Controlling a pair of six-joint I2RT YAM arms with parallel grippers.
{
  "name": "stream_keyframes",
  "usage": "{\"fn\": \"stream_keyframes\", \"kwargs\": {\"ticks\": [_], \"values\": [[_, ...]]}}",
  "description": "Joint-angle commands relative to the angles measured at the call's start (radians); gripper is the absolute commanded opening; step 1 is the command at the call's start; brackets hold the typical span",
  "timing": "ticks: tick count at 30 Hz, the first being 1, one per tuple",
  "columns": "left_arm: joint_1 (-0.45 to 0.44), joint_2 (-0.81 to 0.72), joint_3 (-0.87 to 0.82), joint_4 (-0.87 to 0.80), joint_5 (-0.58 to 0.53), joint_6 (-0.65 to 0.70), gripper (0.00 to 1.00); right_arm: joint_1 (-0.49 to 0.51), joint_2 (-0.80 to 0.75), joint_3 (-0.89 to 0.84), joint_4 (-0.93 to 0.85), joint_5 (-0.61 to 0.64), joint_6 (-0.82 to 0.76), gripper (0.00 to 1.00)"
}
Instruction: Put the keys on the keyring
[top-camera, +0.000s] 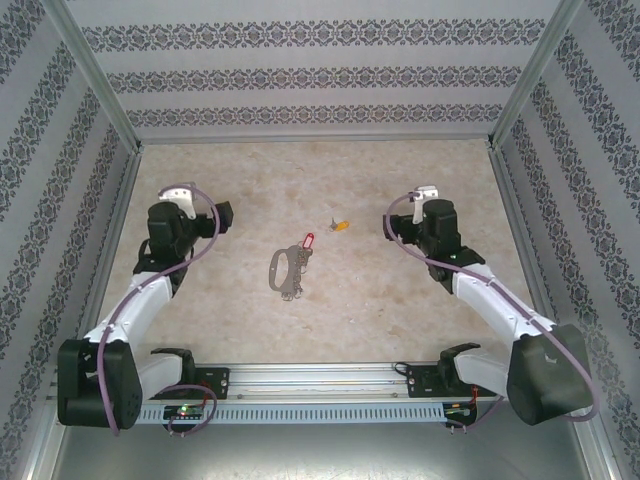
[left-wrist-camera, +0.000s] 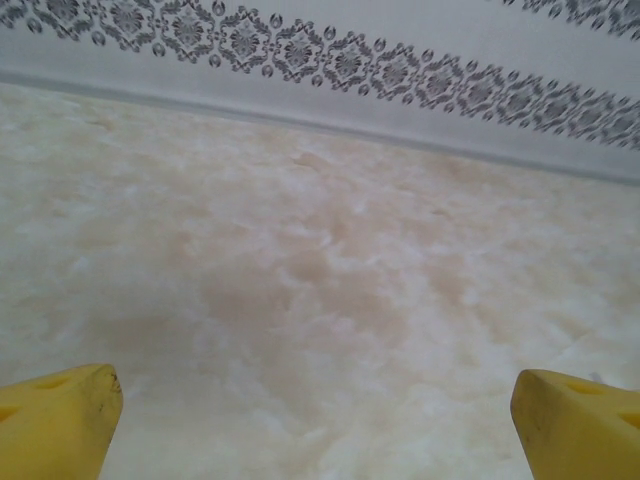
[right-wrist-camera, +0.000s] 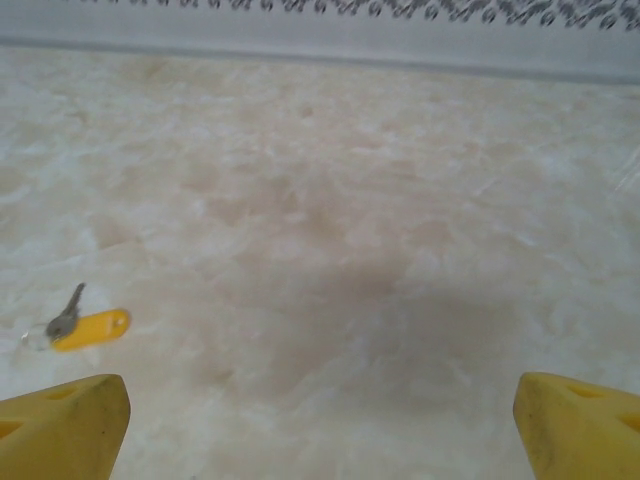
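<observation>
Lying flat — tiny dark key (right-wrist-camera: 66, 318) with yellow-orange tag (right-wrist-camera: 95, 327)

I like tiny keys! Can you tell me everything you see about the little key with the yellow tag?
The key is small, dark grey and looks like metal. Its head joins a yellow-orange plastic tag, seemingly through a small pale ring. It lies flat on the marbled tabletop with nothing gripping it, set apart from the grey keyring and its red tag, a little beyond them toward the back wall.
</observation>
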Motion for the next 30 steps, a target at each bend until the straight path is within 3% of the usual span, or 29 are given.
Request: {"fn": "stream_keyframes", "kwargs": {"ticks": [1, 7, 12, 19, 25, 30], "values": [[-0.006, -0.003, 0.069, -0.194, 0.056, -0.154, 1.00, 0.064, -0.011, 0.102, -0.247, 0.074, 0.062, 0.98], [-0.049, 0.054, 0.135, -0.327, 0.076, -0.156, 1.00, 0.179, -0.033, 0.199, -0.354, 0.151, 0.140, 0.98], [-0.157, 0.068, 0.202, -0.495, -0.016, -0.132, 1.00, 0.211, 0.056, 0.299, -0.474, 0.140, 0.218, 0.98], [-0.304, 0.119, 0.346, -0.762, -0.082, -0.235, 1.00, 0.236, 0.116, 0.327, -0.447, -0.053, 0.284, 0.98], [-0.325, 0.109, 0.407, -0.911, -0.035, -0.366, 1.00, 0.223, 0.161, 0.367, -0.509, -0.150, 0.263, 0.98], [-0.342, 0.093, 0.396, -0.934, -0.043, -0.415, 1.00, 0.232, 0.177, 0.377, -0.489, -0.211, 0.277, 0.98]]}}
